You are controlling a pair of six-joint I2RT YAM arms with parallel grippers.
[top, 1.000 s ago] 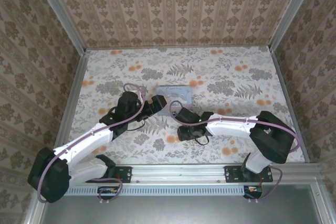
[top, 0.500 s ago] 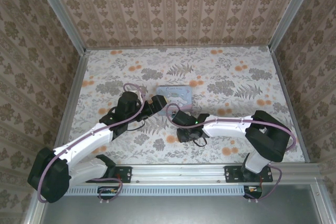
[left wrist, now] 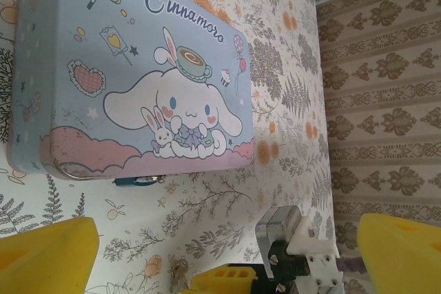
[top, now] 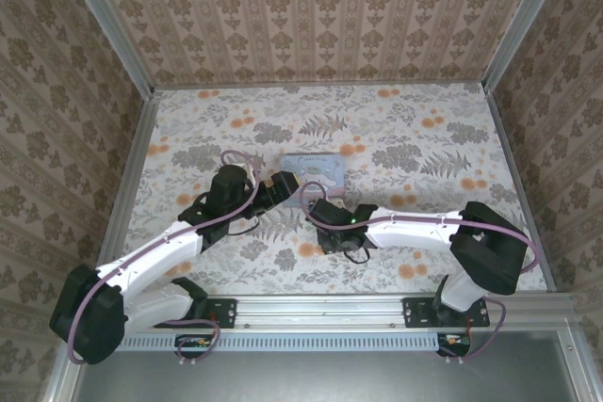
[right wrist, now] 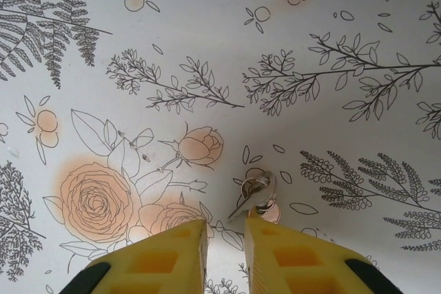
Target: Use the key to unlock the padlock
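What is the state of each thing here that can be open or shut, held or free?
left gripper: wide open, empty.
right gripper: open by a narrow gap, holding nothing.
key: lying free on the table, just ahead of the right gripper's tips.
tin: lid shut, lying flat.
padlock: lying at the tin's edge, partly hidden; locked or not, I cannot tell.

Right wrist | our gripper (right wrist: 226, 228) low over the floral table (right wrist: 207, 46) | yellow fingers (right wrist: 155, 256) close together, a narrow slit between them | small key (right wrist: 247, 204) lies flat at the fingertips, blade toward the slit | we cannot tell whether it is gripped
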